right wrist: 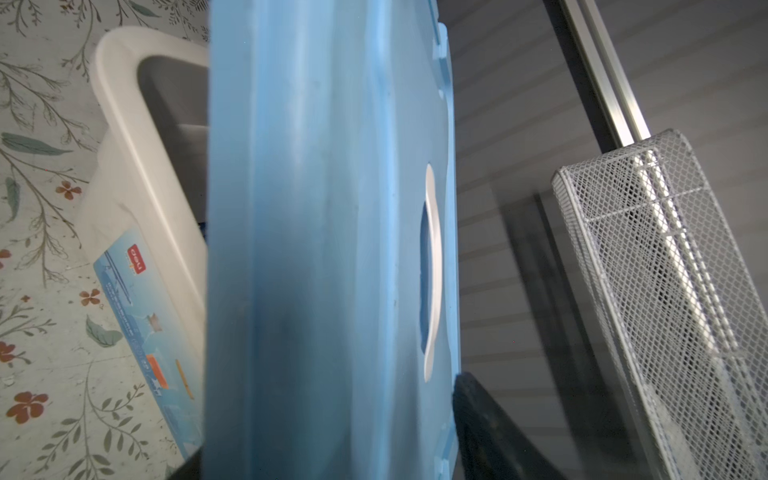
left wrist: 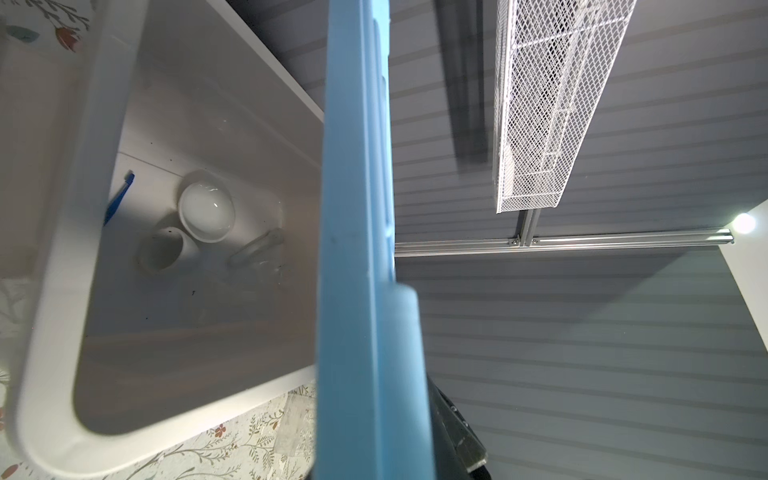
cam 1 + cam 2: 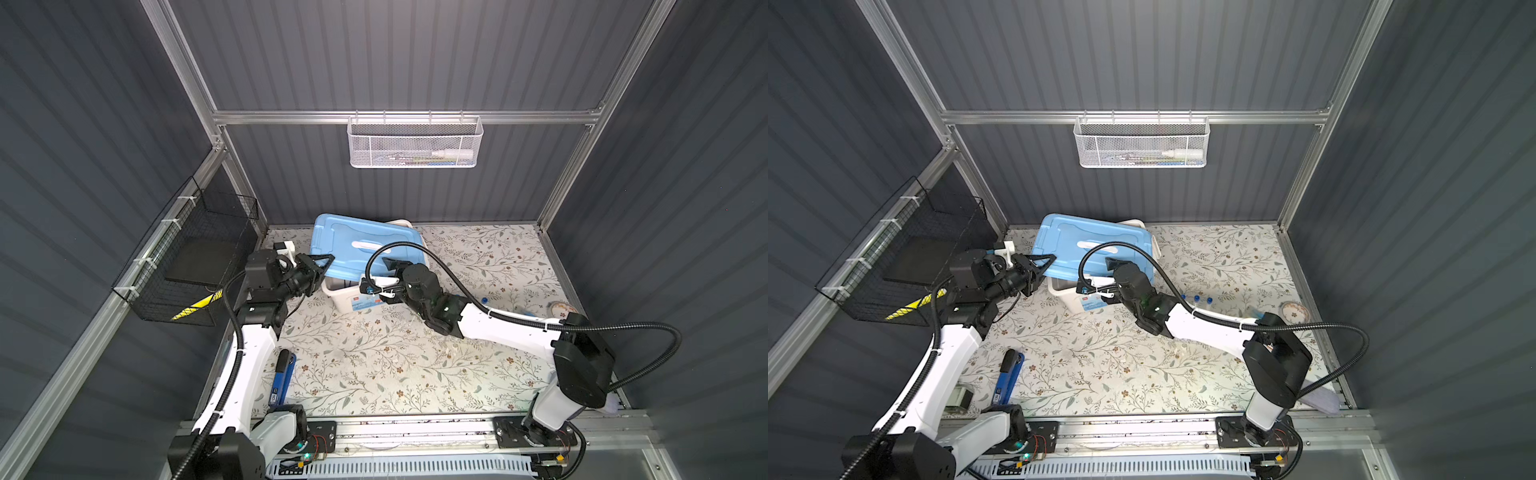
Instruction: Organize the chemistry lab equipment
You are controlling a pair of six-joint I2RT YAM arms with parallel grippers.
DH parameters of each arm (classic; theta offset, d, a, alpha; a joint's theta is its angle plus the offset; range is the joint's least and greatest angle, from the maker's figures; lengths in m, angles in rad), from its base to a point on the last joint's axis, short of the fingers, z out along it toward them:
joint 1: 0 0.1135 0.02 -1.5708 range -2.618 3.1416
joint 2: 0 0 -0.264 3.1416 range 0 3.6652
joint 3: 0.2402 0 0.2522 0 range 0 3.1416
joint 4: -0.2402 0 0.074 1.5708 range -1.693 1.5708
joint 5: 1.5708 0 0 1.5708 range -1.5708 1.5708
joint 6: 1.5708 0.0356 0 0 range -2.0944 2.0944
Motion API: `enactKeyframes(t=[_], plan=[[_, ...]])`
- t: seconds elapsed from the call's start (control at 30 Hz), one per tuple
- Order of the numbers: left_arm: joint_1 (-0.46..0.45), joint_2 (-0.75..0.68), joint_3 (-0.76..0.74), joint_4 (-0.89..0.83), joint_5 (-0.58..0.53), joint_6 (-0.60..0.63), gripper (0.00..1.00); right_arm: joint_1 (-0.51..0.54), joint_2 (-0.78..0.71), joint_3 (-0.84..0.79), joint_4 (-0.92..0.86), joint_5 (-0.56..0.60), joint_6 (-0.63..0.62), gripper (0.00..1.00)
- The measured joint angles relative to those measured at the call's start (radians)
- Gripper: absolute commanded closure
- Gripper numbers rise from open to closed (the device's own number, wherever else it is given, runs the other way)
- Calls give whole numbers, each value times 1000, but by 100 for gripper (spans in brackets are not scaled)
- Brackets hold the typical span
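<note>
The big white bin (image 3: 341, 296) stands at the back of the table with its blue lid (image 3: 365, 243) lifted and tilted over it. My left gripper (image 3: 328, 259) is shut on the lid's left edge. My right gripper (image 3: 388, 264) is open, its jaws straddling the lid's front edge. The left wrist view looks inside the bin. It holds two small white dishes (image 2: 206, 212) (image 2: 166, 251), the blue tweezers (image 2: 118, 199) and a small clear flask (image 2: 257, 253). Blue-capped test tubes (image 3: 1196, 298) lie on the table behind my right arm. The rod is out of view.
A white mesh basket (image 3: 415, 143) hangs on the back wall and a black wire basket (image 3: 187, 257) on the left wall. A blue and black pack (image 3: 283, 376) lies front left. A patterned round dish (image 3: 1295, 311) sits at the right edge, by my right arm.
</note>
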Motion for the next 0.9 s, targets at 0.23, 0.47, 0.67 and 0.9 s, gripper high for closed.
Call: enactKeyframes(t=[0.23, 0.47, 0.67, 0.9], plan=[[0, -33, -97, 137, -40, -50, 82, -20, -14, 13, -111, -9, 74, 15], [0, -33, -120, 219, -80, -78, 82, -95, -18, 48, -227, -39, 153, 14], [0, -33, -169, 299, -108, -122, 82, -142, -42, 67, -302, -76, 234, 13], [-27, -26, -176, 349, -137, -137, 83, -197, -112, 61, -396, -170, 359, 11]])
